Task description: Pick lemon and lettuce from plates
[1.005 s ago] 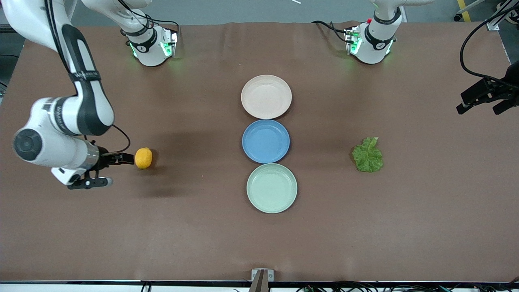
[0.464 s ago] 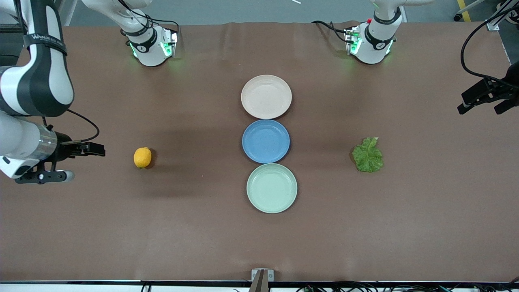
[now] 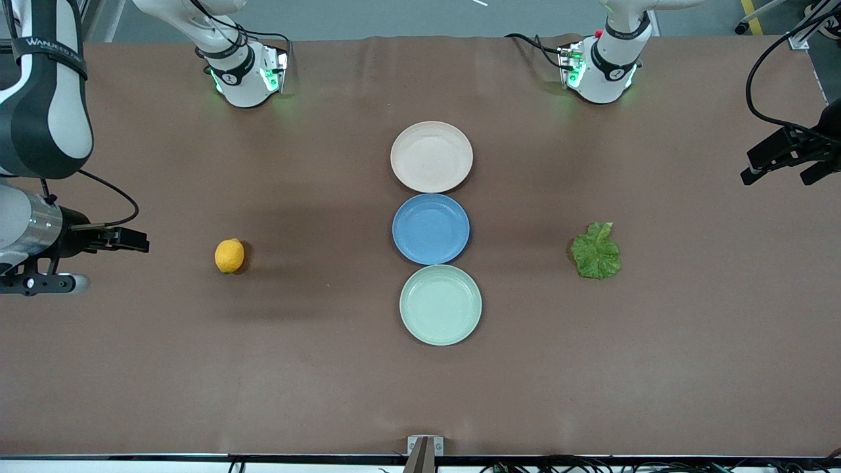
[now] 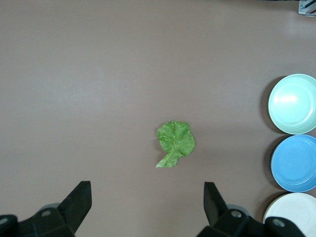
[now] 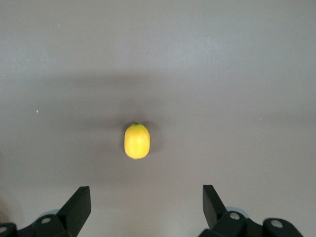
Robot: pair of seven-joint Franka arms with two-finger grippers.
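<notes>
The lemon (image 3: 229,255) lies on the bare table toward the right arm's end, apart from every plate. The lettuce (image 3: 595,251) lies flat on the table toward the left arm's end. The beige-pink plate (image 3: 431,156) and the mint green plate (image 3: 440,305) are both empty. My right gripper (image 3: 128,240) is open and empty, up in the air past the lemon at the table's end; its wrist view shows the lemon (image 5: 137,141) ahead of the gripper (image 5: 145,195). My left gripper (image 3: 782,171) is open and empty, high at its table end; its wrist view shows the lettuce (image 4: 175,142) ahead of the gripper (image 4: 147,192).
An empty blue plate (image 3: 431,228) sits between the two other plates in a row down the table's middle. The row also shows in the left wrist view: mint green plate (image 4: 294,103), blue plate (image 4: 295,163), beige-pink plate (image 4: 291,215). Brown cloth covers the table.
My right gripper has drawn away from the lemon toward the right arm's end of the table. The lemon has shifted slightly the same way. The left arm has not moved.
</notes>
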